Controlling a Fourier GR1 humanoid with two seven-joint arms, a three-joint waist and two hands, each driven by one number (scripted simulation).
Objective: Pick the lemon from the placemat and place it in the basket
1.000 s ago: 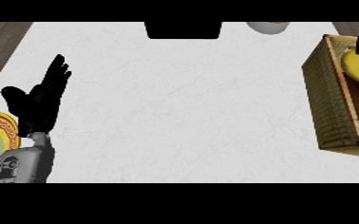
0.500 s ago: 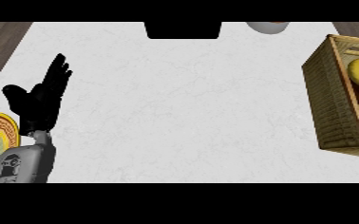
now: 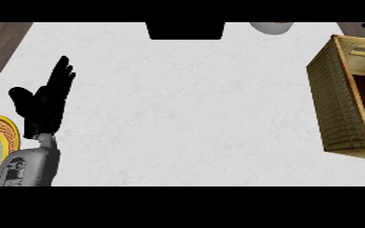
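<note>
White marbled counter point(image 3: 192, 106) fills the head view.

- Lemon: not visible. It is not on the bare counter, nor in the narrow strip of basket interior that shows. I cannot report its colour, shape or condition.
- Basket point(image 3: 329, 101): woven, tan, cut off by the right edge. I see its near wall and rim, with only a dark sliver of the inside.
- Placemat point(image 3: 6, 142): I take the yellow-rimmed sliver at the far left edge for it. No fruit shows on that part.
- Left hand point(image 3: 43, 104): beside the mat, fingers straight and up, holding nothing, drifting slightly to the right.
- Right hand: out of view, state unknown.
- Also present: a grey rounded object point(image 3: 271, 27) and a black block point(image 3: 185, 30), both at the far edge.

Judgement: with the fruit off the visible mat and counter, I read this as the carry or drop stage at the basket, handled off-frame to the right.

Next move: I need sight of the lemon. If it is held, bring it over the basket opening, clear of the rim, before letting go.
</note>
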